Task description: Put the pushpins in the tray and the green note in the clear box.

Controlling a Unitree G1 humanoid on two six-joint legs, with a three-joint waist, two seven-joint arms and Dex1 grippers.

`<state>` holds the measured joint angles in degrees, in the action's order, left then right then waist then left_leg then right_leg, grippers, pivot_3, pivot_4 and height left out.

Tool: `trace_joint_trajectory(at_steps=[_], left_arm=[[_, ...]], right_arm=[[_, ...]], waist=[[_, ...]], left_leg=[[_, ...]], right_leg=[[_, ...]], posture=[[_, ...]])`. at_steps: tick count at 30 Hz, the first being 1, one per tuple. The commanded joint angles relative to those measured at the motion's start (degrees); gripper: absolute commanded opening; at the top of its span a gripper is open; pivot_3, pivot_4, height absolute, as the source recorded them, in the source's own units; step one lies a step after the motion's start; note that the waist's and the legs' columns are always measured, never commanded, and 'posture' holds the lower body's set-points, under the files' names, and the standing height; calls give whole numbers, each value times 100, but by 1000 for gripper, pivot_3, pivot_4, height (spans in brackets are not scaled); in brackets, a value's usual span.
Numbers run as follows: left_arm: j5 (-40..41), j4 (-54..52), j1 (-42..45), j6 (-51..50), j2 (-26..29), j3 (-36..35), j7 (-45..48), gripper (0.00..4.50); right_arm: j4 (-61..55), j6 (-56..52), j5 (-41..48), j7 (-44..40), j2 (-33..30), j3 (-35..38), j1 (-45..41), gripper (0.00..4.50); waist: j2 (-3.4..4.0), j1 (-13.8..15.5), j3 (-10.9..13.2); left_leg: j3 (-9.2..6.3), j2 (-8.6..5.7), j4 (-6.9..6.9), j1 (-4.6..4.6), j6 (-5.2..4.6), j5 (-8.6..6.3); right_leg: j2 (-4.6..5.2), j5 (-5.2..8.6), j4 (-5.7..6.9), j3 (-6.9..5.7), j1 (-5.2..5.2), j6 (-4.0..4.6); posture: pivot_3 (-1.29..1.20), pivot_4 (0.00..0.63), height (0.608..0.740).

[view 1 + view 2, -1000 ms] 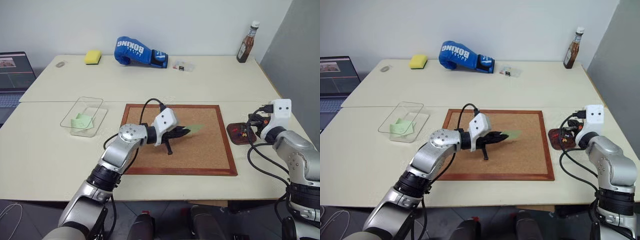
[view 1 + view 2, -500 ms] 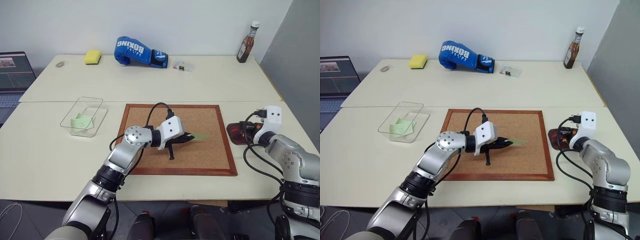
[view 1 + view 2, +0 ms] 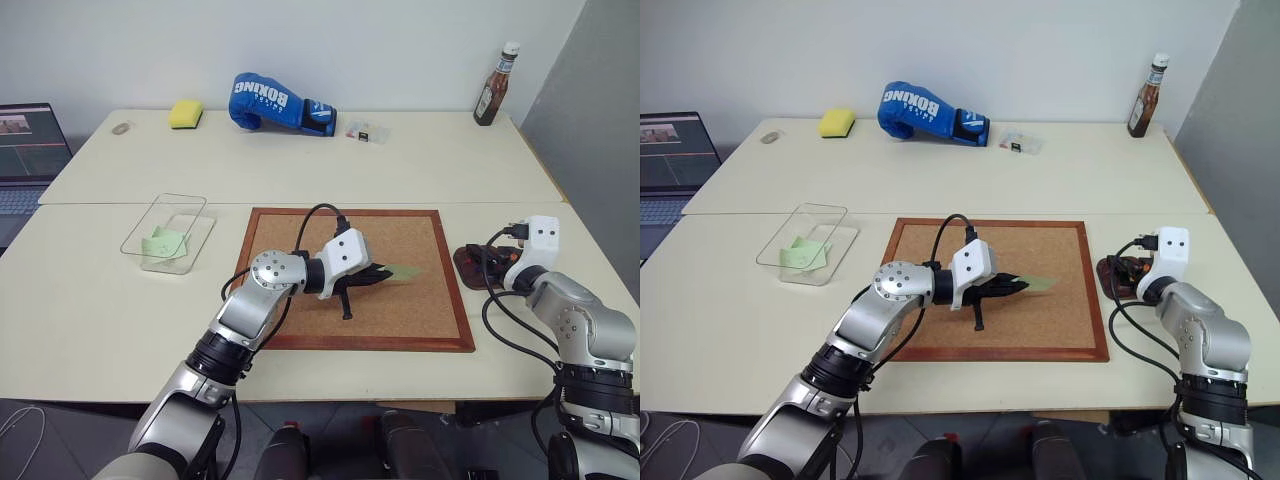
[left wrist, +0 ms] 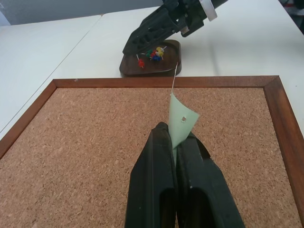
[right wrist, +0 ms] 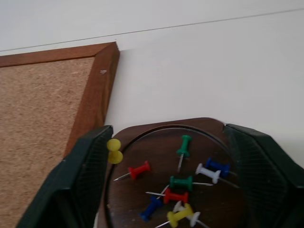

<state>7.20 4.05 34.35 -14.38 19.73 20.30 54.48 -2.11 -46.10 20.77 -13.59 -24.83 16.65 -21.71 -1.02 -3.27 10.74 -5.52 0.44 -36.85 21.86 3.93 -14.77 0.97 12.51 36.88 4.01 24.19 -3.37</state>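
Note:
My left gripper (image 3: pixel 375 276) hangs over the corkboard (image 3: pixel 420 310), shut on the green note (image 4: pixel 182 124), which sticks out past its fingertips. At the board's right edge sits the dark brown tray (image 5: pixel 156 130), holding several pushpins (image 5: pixel 175 183) in red, green, blue, white and yellow. One yellow pin (image 5: pixel 114 151) lies at the rim beside a finger. My right gripper (image 5: pixel 171 152) is low over the tray, open, a finger on each side and nothing between them. The clear box (image 3: pixel 170 232) stands left of the board with a green slip (image 3: pixel 162 243) inside.
Along the table's back lie a blue boxing glove (image 3: pixel 272 102), a yellow sponge (image 3: pixel 185 113), a small clear case (image 3: pixel 366 131) and a sauce bottle (image 3: pixel 496 85). A laptop (image 3: pixel 30 150) sits at the far left.
My right gripper has opened over the tray and sunk a little toward it. The left gripper, still shut on the note, has edged slightly right over the board.

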Motion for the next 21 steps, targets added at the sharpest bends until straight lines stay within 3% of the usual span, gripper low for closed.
trace_joint_trajectory(at_steps=[1,21], left_arm=[[70,-176,94,50,-60,-102,19,0],[23,-84,112,97,-85,-154,3,0]], right_arm=[[-48,322,-188,2,-118,-20,0,4436],[136,427,-508,5,-147,-94,123,4436]], waist=[[0,1,0],[0,1,0]], left_leg=[[0,0,0,0,0,0],[0,0,0,-1,0,0]], right_leg=[[0,0,0,0,0,0],[0,0,1,0,-1,0]], posture=[[0,150,740],[0,150,740]])
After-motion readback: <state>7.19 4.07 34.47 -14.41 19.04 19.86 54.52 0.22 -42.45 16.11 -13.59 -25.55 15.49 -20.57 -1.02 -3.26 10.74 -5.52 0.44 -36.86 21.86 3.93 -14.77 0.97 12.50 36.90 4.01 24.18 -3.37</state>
